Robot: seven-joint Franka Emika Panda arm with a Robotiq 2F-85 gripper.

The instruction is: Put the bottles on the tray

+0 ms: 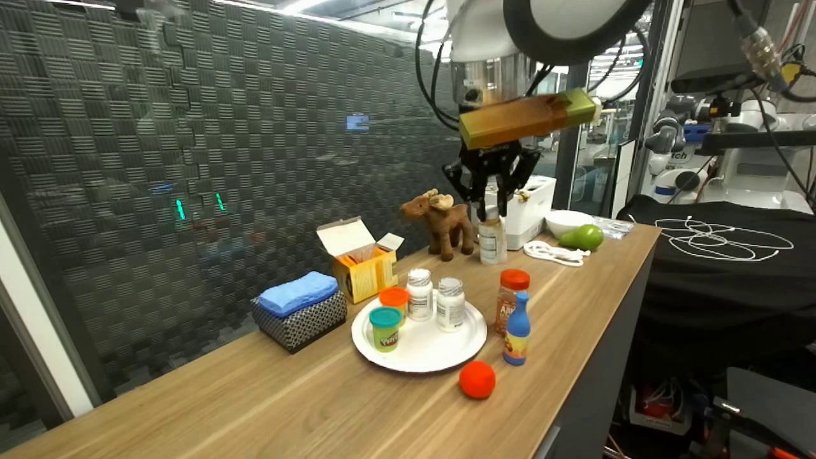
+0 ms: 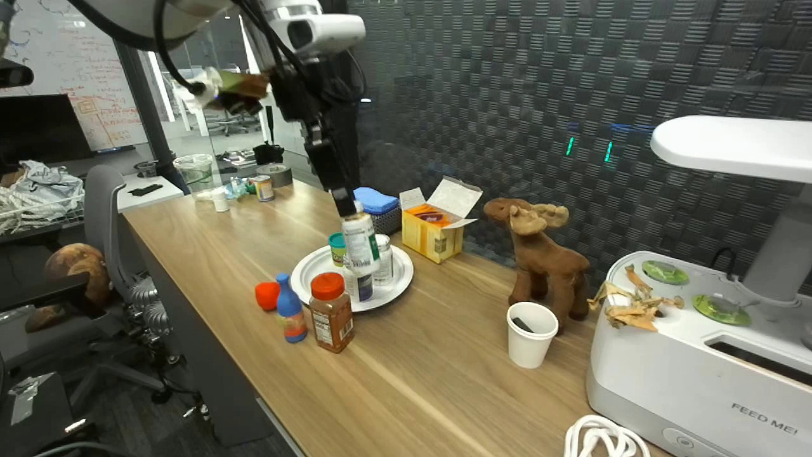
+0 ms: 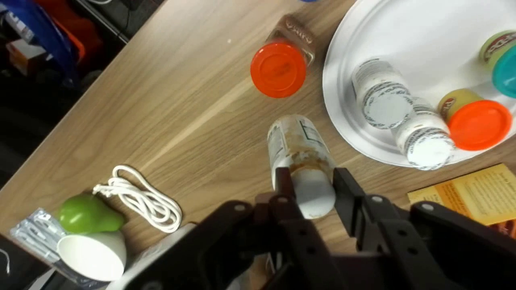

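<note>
wrist view: the hand point(image 3: 313, 179) pinches a white-capped bottle point(image 3: 296, 139), the tray point(image 3: 431, 36) holding two white bottles point(image 3: 387, 102) and two tubs point(image 3: 479, 125).

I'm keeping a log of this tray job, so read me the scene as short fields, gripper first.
Gripper: shut on a white bottle near its cap, above the table
On the tray: two white bottles, teal-capped tub, orange-capped tub
Beside the tray: red-capped jar and blue bottle, both upright
Also on the table: red ball, open yellow box, toy moose
Left to place, likely: held bottle, jar, blue bottle
</note>
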